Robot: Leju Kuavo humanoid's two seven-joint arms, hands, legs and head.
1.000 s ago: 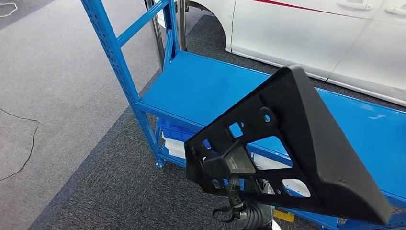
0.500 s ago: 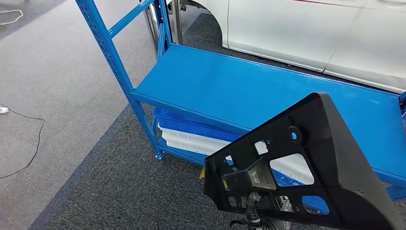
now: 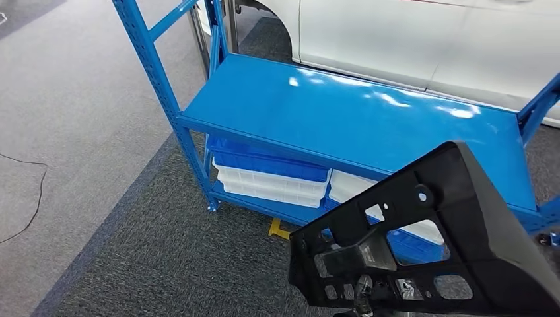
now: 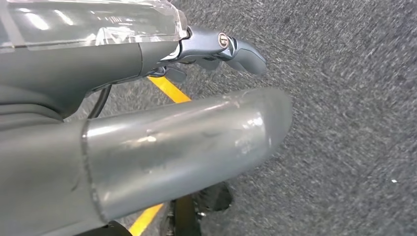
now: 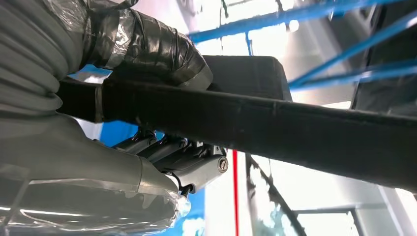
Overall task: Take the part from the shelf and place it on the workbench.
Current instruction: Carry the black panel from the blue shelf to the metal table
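Right hand [image 5: 147,123] fingers [image 5: 167,152] clamp the black part [image 5: 295,128]; left hand [image 4: 216,49] fingers hang apart over carpet [image 4: 344,123], holding nothing.

Your head view looks down on the blue steel shelf rack [image 3: 343,119]; your right wrist view, close, shares it; your left wrist view faces grey carpet floor [image 4: 344,123].

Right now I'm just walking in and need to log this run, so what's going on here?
The robot's right hand grips a black part, thumb over one edge and fingers under it, and holds it up in front of the blue shelf. The part is off the shelf and rests on nothing. The left hand holds nothing, above grey carpet. Blue and white bins sit on the lower level, and a white car stands behind. No workbench can be made out.
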